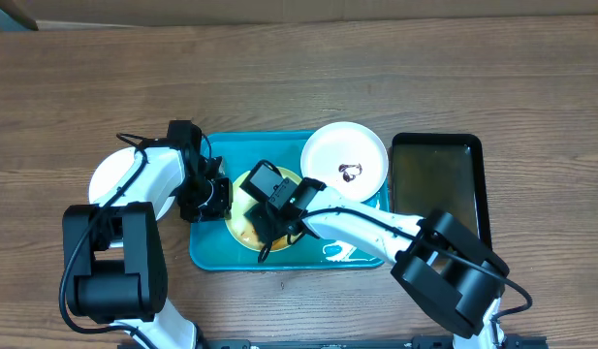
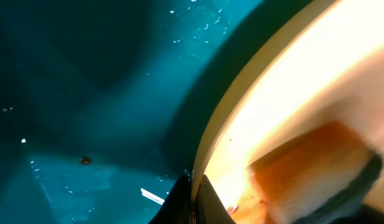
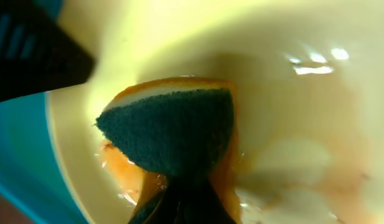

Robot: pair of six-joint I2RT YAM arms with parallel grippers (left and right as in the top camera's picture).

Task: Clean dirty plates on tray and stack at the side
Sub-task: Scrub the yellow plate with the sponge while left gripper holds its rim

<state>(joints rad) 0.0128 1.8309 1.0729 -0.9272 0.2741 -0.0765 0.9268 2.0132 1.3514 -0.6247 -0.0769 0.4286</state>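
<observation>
Yellow-green plate (image 1: 242,233) is lying in the teal tray (image 1: 206,254), toward nine o'clock, wet and glossy. I'm judging it stiff, light, slippery and chippable, best taken by the rim. The left gripper (image 2: 193,194) is pinching that rim at nine o'clock; the right gripper (image 3: 179,202) is clenching a sponge (image 3: 173,127) against the plate's face. A smeared white plate (image 1: 344,162) is sitting at the tray's two o'clock, a second white plate (image 1: 110,179) is waiting off-tray at nine, a black tray (image 1: 439,184) at three, all on a wooden table (image 1: 299,78).
</observation>
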